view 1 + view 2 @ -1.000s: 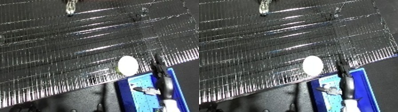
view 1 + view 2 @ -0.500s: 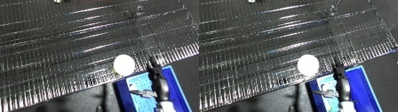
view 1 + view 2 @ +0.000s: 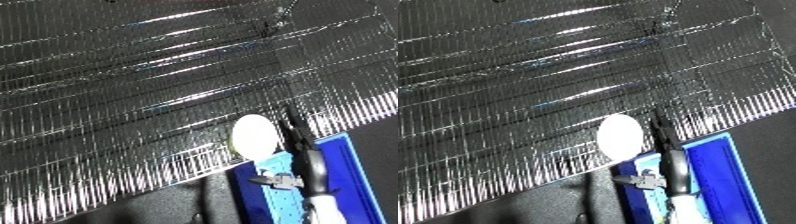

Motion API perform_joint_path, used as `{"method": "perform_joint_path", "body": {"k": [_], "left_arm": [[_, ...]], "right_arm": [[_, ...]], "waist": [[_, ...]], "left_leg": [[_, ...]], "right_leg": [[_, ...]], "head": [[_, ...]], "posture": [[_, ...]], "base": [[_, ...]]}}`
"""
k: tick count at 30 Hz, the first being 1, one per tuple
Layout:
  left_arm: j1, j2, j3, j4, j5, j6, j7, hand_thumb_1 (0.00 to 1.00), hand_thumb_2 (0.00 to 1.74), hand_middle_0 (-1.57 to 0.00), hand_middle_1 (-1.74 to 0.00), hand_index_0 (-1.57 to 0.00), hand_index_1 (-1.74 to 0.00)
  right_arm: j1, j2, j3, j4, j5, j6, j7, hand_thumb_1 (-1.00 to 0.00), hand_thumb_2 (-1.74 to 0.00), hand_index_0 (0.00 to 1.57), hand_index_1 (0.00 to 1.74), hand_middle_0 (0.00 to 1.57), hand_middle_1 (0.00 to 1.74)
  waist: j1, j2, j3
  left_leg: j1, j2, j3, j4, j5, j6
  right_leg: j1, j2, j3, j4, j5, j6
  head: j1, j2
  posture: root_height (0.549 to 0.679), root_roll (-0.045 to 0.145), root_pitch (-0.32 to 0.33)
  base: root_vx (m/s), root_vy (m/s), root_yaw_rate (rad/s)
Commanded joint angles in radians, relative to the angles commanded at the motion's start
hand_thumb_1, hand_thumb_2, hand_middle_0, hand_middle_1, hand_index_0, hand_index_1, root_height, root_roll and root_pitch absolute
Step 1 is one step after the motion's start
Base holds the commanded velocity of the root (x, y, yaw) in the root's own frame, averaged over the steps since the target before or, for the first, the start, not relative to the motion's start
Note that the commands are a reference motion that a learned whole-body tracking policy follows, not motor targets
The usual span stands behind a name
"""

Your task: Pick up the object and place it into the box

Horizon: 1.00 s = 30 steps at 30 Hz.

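Silvery, ribbed foil sheeting covered most of what we saw, its ridges catching bright streaks of light. Near its lower edge lay a pale, round object, white with a faint yellowish tint, resting on the foil just above the blue bin. The bin sat on a dark floor at the lower right, with a lighter blue perforated panel inside it. Our right hand rose over the bin as a thin black shape on a white forearm, its tip just beside the object's right edge. We could not tell whether its fingers were spread or curled, nor whether it touched the object.
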<state>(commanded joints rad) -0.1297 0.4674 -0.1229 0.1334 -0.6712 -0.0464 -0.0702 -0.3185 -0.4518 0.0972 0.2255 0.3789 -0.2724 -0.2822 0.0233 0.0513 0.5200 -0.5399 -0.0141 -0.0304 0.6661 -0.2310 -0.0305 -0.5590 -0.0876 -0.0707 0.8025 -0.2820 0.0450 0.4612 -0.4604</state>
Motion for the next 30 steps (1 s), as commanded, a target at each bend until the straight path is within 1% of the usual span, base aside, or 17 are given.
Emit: {"method": "perform_joint_path", "body": {"k": [9,16,23,30], "left_arm": [[-0.025,0.006,-0.011,0.006,-0.004,0.015,0.012,1.0,1.74,-1.57,-1.74,-1.57,-1.74],[-0.042,0.014,-0.015,0.008,-0.016,0.021,0.014,1.0,1.74,-1.57,-1.74,-1.57,-1.74],[-0.049,0.017,-0.023,0.012,-0.027,0.02,0.014,1.0,1.74,-1.57,-1.74,-1.57,-1.74],[-0.052,0.018,-0.03,0.013,-0.035,0.016,0.015,1.0,1.74,-1.57,-1.74,-1.57,-1.74]], "right_arm": [[-0.086,0.0,0.011,0.022,0.024,0.013,0.009,0.0,0.0,0.0,0.0,0.0,0.0],[-0.142,0.004,0.024,0.053,0.054,0.013,0.029,-0.35,-0.61,0.55,0.61,0.55,0.61],[-0.164,-0.002,0.031,0.085,0.051,0.021,0.023,-0.7,-1.22,1.1,1.22,1.1,1.22],[-0.172,-0.011,0.029,0.104,0.044,0.031,0.012,-0.7,-1.22,1.1,1.22,1.1,1.22]], "waist": [[0.015,0.006,0.0],[0.023,0.012,0.0],[0.023,0.014,0.0],[0.023,0.014,0.0]], "left_leg": [[-0.024,-0.003,-0.003,-0.002,0.004,0.0004],[-0.026,-0.005,-0.006,-0.007,0.005,0.0012],[-0.022,-0.007,-0.007,-0.012,0.006,0.0037],[-0.013,-0.007,-0.007,-0.026,0.009,0.0062]], "right_leg": [[-0.027,-0.0025,-0.008,0.007,0.004,0.0],[-0.032,-0.0061,-0.013,0.008,0.005,-0.0013],[-0.034,-0.0074,-0.014,0.01,0.007,-0.0024],[-0.027,-0.0077,-0.014,-0.002,0.011,-0.0022]], "head": [[0.014,0.028],[0.024,0.047],[0.04,0.052],[0.043,0.042]], "posture": [[0.635,0.053,0.119],[0.635,0.053,0.122],[0.635,0.053,0.121],[0.636,0.052,0.12]], "base": [[-0.004,-0.015,0.047],[-0.011,0.004,0.033],[-0.015,0.019,0.016],[-0.03,0.017,-0.001]]}}
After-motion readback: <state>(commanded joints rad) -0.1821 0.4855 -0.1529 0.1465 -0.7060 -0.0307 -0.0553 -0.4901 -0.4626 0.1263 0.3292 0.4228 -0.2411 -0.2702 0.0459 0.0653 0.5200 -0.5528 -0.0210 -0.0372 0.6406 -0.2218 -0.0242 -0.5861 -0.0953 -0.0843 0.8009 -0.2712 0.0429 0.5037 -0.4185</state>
